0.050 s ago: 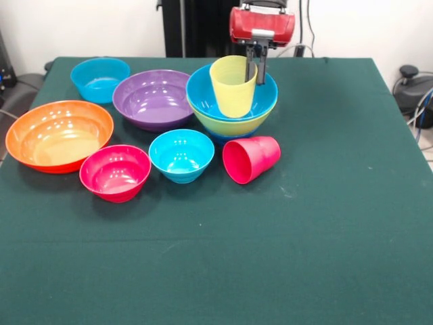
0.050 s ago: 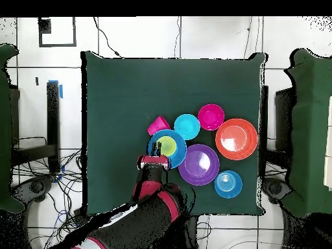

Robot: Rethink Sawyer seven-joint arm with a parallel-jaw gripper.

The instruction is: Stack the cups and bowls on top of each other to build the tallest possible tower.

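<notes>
the yellow cup (image 1: 233, 86) is sitting upright in the bright blue bowl (image 1: 200, 93) atop the lime green bowl (image 1: 233, 124), and the gripper (image 1: 257, 62) is pinching its right rim, risking tipping it onto the red-pink cup (image 1: 251, 159) lying just beside the stack.

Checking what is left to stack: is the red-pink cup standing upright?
No, the red-pink cup lies on its side on the table, its mouth facing the camera.
</notes>
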